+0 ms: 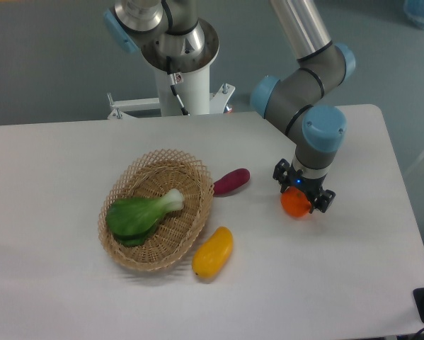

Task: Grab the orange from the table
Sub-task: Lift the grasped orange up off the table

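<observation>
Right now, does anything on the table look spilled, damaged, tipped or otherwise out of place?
Nothing stands out. The basket sits flat with the leafy green vegetable inside; the purple vegetable and yellow fruit lie intact beside it. The gripper is down over the orange on the table; whether it has closed is unclear.

Bare table [353, 241] surrounds the orange [294, 204]; purple vegetable [231, 181] lies near, leftward.
</observation>
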Robot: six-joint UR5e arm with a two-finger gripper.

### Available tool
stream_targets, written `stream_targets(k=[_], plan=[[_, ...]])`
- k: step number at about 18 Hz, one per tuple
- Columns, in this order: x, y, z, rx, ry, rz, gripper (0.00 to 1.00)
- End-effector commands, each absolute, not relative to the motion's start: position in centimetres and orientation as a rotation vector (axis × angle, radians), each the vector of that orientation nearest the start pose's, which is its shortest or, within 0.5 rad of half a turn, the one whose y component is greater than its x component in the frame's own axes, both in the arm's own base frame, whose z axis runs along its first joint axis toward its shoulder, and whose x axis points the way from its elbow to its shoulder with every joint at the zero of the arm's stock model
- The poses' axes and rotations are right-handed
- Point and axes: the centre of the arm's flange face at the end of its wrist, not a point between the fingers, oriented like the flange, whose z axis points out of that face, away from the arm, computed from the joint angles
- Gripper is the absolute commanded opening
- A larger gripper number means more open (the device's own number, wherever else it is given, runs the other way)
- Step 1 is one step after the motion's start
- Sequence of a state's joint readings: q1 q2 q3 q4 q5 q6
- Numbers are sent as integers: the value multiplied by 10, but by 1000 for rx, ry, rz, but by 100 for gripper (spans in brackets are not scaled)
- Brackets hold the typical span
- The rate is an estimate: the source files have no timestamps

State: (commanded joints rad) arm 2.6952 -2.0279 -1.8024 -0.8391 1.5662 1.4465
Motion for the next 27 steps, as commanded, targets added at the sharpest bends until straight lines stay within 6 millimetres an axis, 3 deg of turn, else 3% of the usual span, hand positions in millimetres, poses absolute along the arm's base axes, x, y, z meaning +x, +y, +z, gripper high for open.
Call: stream_targets(k=[11, 15, 21, 25, 27], plan=[[-483, 377, 213, -3073, 512, 98, 67], [-492, 392, 273, -3017, 501, 221, 67], [-497, 409, 357, -2952, 409, 125, 67], [-487, 439, 419, -2921, 376, 60, 67], [-471, 449, 445, -2865, 398, 79, 67]])
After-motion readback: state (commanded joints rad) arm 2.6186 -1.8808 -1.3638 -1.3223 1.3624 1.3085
